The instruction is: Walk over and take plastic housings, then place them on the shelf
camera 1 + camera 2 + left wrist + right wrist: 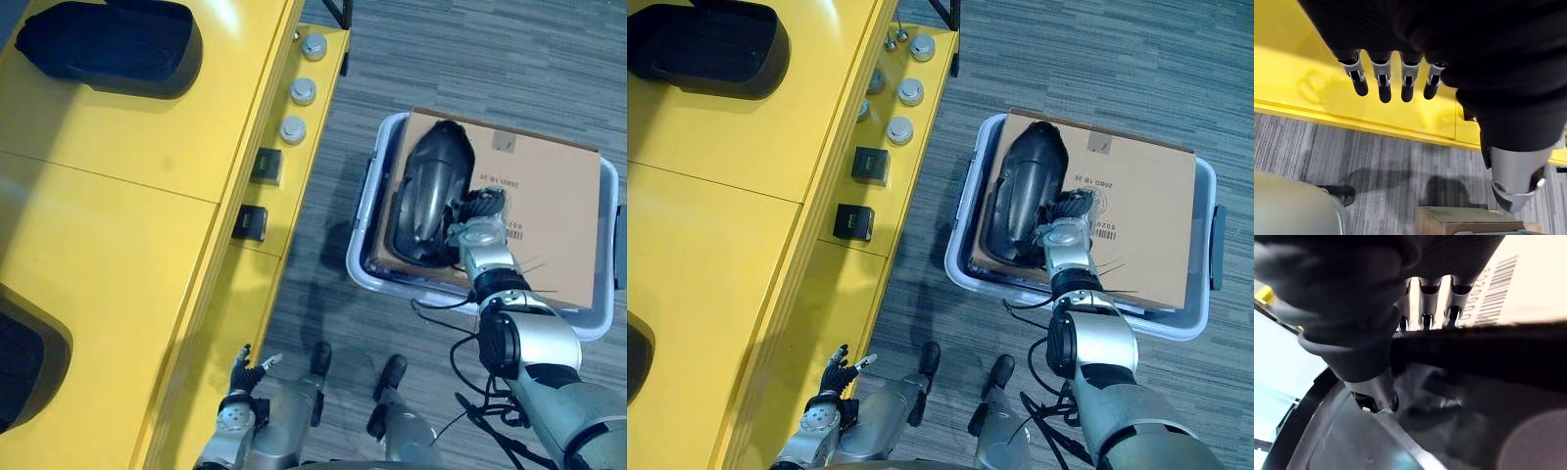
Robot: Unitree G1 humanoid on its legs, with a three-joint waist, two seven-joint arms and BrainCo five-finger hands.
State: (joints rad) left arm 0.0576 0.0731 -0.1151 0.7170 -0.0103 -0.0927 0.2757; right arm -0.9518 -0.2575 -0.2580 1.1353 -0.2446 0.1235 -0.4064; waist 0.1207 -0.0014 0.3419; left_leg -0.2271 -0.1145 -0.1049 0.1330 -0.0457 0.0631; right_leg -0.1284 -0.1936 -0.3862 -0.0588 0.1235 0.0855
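the plastic housing [426, 191] lies in the grey bin [364, 211] on the floor, on top of a cardboard box [549, 215] that covers most of the bin. the right hand [480, 213] is at the housing's long edge on the cardboard side. in the right wrist view its fingers [1425, 308] reach over the dark rim and the thumb [1374, 399] sits against the other face of the wall, so we read it as pinched on the rim. the left hand [245, 370] hangs low beside the front of the yellow shelf [118, 196], fingers straight, holding nothing. another black housing [108, 44] lies at the shelf's far end. a dark shape [24, 367] at the near end is probably one more, but it is cut off and we cannot be sure. handling is our judgement only. the part looks like a thin moulded shell: light, fairly stiff, glossy and so likely slippery. it is long, so a one-sided rim pinch may let it swing or twist when lifted. we would take hold near the middle of its length, with the thumb well inside the wall. the free left hand could support the opposite edge if the part tips. breakage seems unlikely. the main risks are slipping out of the pinch or snagging the bin rim.
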